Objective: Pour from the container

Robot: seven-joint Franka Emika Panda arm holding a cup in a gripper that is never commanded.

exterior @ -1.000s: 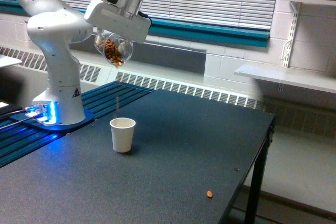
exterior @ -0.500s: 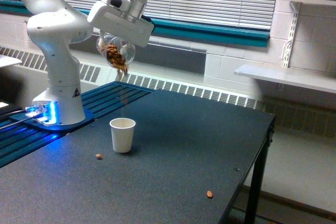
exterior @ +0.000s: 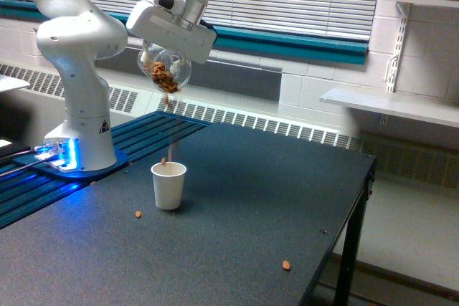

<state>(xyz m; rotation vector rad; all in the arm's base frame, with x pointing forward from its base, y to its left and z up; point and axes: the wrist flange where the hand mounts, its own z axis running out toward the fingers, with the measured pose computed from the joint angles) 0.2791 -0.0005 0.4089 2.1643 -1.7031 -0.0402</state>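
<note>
The container (exterior: 166, 72) has been shifted right and tipped further; a piece has come to rest left of the paper cup (exterior: 168, 185).
It is clamped by the gripper (exterior: 162, 60) high over the cup; open table (exterior: 237, 198) lies right toward its edge; no writing can be read.

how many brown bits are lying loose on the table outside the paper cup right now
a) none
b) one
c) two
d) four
c) two: one stray piece lies on the table on the exterior view's left of the paper cup, and another piece lies nearer the table's edge on the exterior view's right, while the jar hangs tipped above the cup.
</note>
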